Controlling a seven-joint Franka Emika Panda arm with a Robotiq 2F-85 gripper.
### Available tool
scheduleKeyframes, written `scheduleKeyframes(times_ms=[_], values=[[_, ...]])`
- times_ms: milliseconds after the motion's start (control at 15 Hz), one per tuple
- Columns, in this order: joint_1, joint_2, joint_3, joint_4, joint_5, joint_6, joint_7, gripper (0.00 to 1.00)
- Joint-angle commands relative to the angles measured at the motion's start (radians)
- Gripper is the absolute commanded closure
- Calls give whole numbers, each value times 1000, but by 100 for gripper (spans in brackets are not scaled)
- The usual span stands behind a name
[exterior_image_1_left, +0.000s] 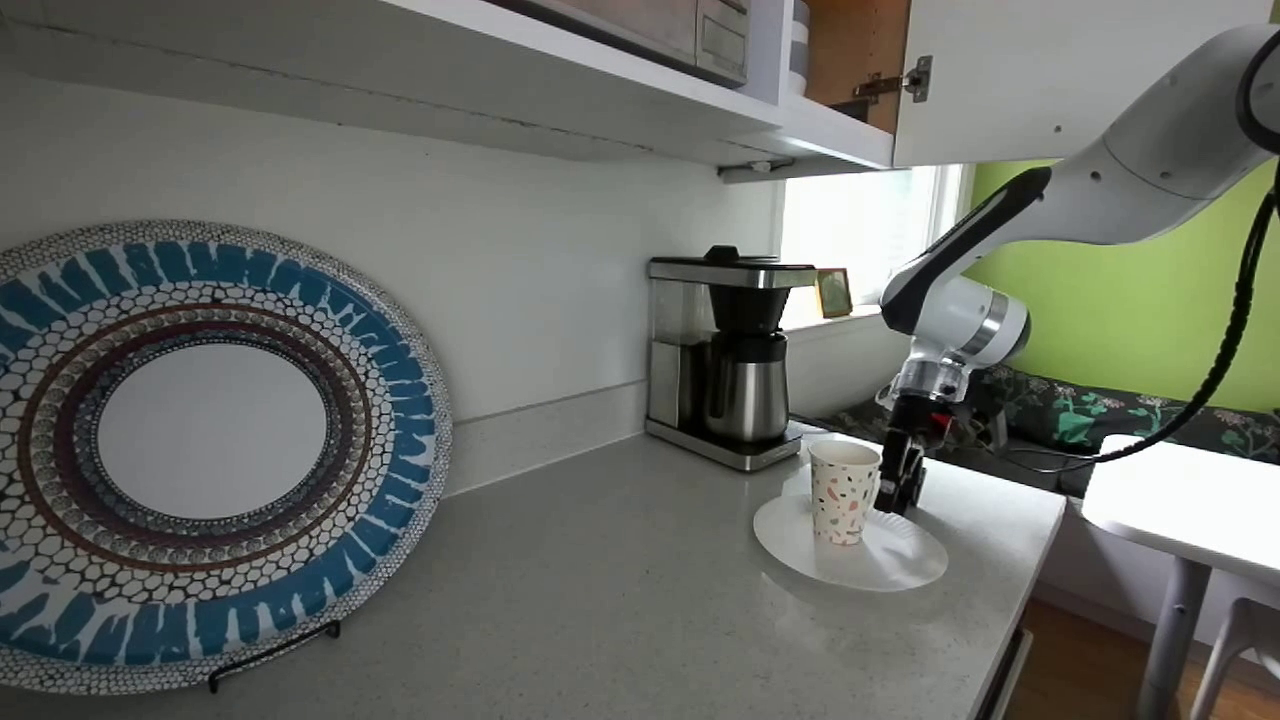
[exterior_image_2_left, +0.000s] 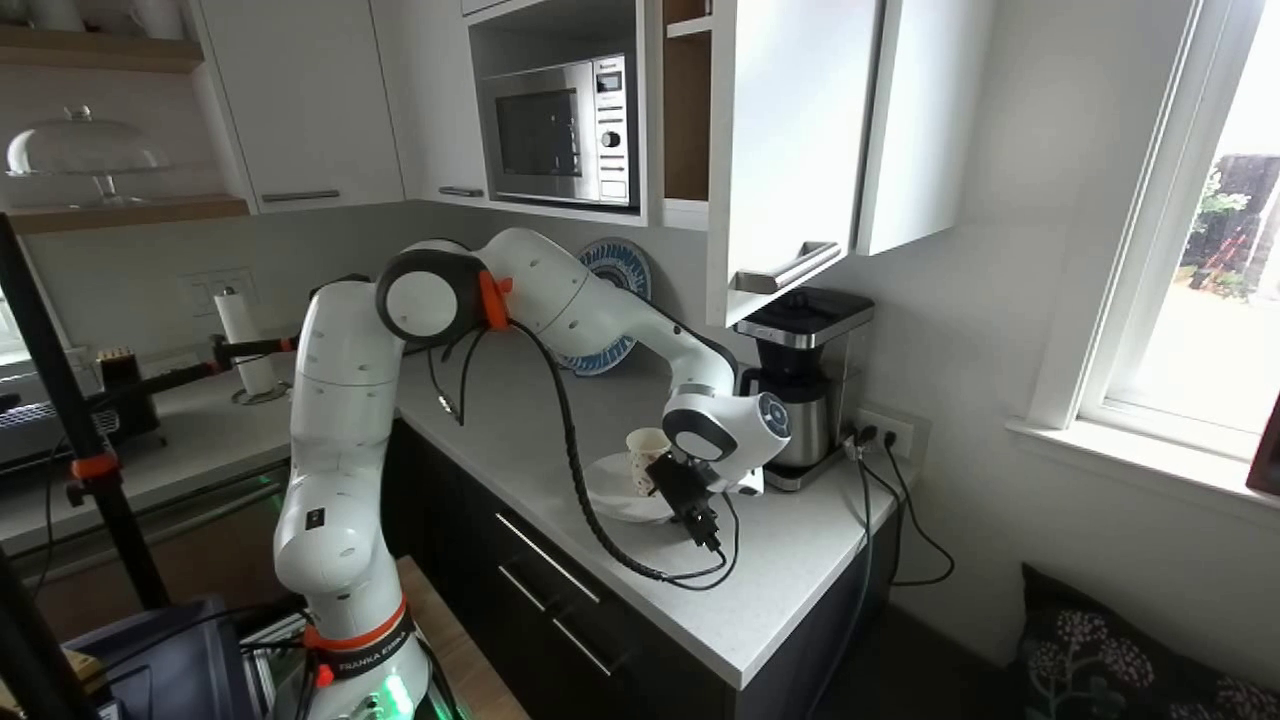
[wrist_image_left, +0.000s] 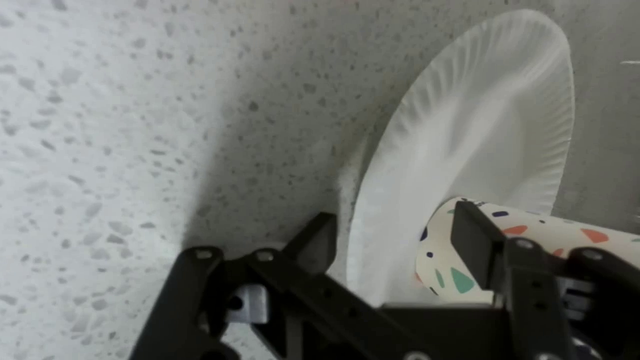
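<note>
Wrist view: the gripper (wrist_image_left: 395, 237) comes in from the bottom edge, its two fingers parted, and through the gap between them runs the fluted rim of a white paper plate (wrist_image_left: 445, 140). The finger nearer the left of the frame is above the speckled counter (wrist_image_left: 125, 125). The finger at the lower right overlaps a paper cup (wrist_image_left: 445, 262) printed with green, orange and dark blue flecks; whether it touches the cup cannot be told.

In both exterior views the cup stands upright on the plate. In an exterior view they are right of centre, with the gripper pointing down just beside the cup's right side, and the white arm (exterior_image_1_left: 1130, 170) reaches in from the upper right. Above and left of the cup in that frame stands a coffee maker (exterior_image_1_left: 677, 385) with a steel carafe (exterior_image_1_left: 748, 405). A round platter (exterior_image_1_left: 210, 430) with a blue band leans at the left edge on a black wire stand (exterior_image_1_left: 270, 655).

In an exterior view a microwave (exterior_image_2_left: 540, 135) sits at upper centre, an opened cabinet door (exterior_image_2_left: 800, 130) is to its right, and a floral cushion (exterior_image_2_left: 1090, 650) fills the lower right corner.
</note>
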Motion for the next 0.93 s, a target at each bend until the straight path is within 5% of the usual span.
scheduleKeyframes(times_ms=[0, 67, 200, 867], values=[[8, 17, 18, -33, -27, 23, 14, 43], [8, 17, 19, -33, -29, 24, 14, 62], [8, 20, 20, -32, -33, 25, 16, 80], [-4, 42, 25, -19, -17, 6, 16, 81]])
